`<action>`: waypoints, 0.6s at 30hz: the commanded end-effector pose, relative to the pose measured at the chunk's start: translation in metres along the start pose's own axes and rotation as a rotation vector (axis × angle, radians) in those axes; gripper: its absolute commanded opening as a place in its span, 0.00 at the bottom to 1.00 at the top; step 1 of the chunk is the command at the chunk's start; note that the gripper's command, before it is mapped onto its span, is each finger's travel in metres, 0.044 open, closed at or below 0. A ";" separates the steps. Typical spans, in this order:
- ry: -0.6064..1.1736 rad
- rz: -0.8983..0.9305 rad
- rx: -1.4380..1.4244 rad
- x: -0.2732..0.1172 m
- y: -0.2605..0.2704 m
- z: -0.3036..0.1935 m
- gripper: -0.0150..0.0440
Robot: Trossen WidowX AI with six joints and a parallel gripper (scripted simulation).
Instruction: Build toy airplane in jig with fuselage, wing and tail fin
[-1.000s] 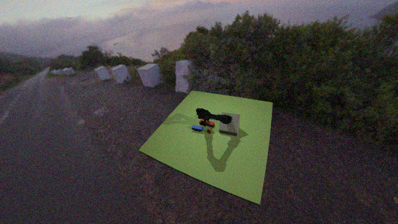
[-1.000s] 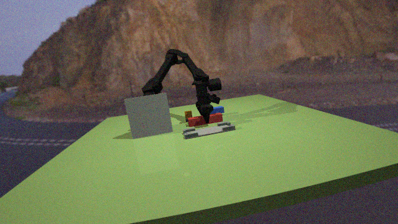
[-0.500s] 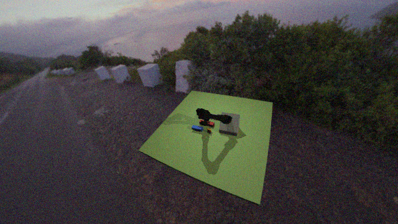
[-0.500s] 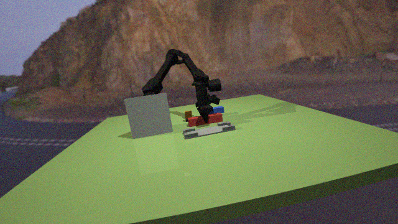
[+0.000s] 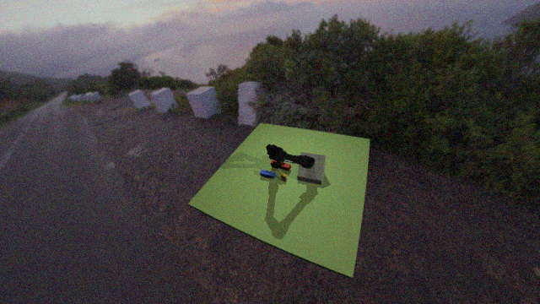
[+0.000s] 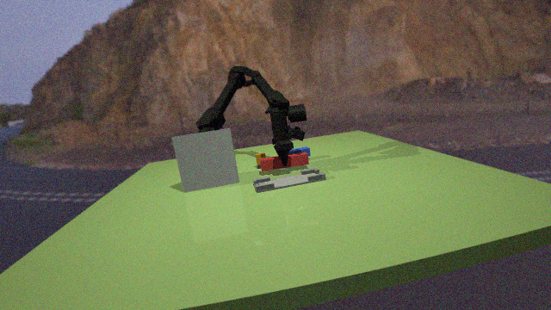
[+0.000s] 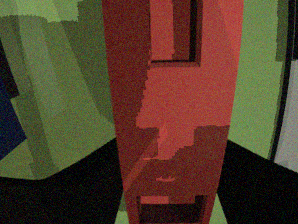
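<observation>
My gripper (image 6: 284, 163) (image 7: 166, 137) is shut on the red fuselage (image 5: 286, 167) (image 6: 298, 160) (image 7: 187, 95), held level a little above the green mat (image 5: 333, 228) (image 6: 327, 232), its shadow beneath. Two rectangular sockets show in its top in the wrist view. The grey cradle (image 6: 289, 180) (image 7: 289, 125) lies beside the fuselage, on the near side in the exterior view and at the right edge of the wrist view. The blue wing (image 5: 267, 173) (image 6: 305, 151) (image 7: 9, 125) lies on the mat on the fuselage's other side. The small orange tail fin (image 5: 283, 177) (image 6: 260, 157) stands near the fuselage's end.
A grey upright panel (image 5: 311, 171) (image 6: 207, 161) stands on the mat, left of the cradle in the exterior view, between that camera and the arm's base. The arm arches over behind it. Fuselage and arm hide the cradle in the top view.
</observation>
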State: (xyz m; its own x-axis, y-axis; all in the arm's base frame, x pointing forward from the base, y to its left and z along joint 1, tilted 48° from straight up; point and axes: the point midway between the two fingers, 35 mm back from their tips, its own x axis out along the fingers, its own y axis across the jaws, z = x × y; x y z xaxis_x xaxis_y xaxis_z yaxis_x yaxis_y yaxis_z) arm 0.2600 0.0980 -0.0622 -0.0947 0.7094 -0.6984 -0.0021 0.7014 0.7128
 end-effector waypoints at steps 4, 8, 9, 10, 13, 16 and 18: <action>-0.013 -0.007 -0.021 -0.022 0.000 0.007 0.25; -0.012 -0.006 -0.026 -0.034 -0.001 0.007 0.25; -0.011 -0.005 -0.028 -0.037 -0.001 0.007 0.25; -0.011 -0.005 -0.029 -0.040 -0.001 0.007 0.25; -0.009 -0.003 -0.033 -0.049 -0.001 0.007 0.25; -0.008 0.000 -0.038 -0.058 -0.001 0.006 0.25; -0.007 0.002 -0.041 -0.064 -0.001 0.006 0.25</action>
State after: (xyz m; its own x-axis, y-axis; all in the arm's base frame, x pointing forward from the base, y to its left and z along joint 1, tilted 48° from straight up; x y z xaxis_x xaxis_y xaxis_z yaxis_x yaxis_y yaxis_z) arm 0.2681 0.0601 -0.0274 -0.0991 0.7141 -0.6930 -0.0251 0.6944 0.7192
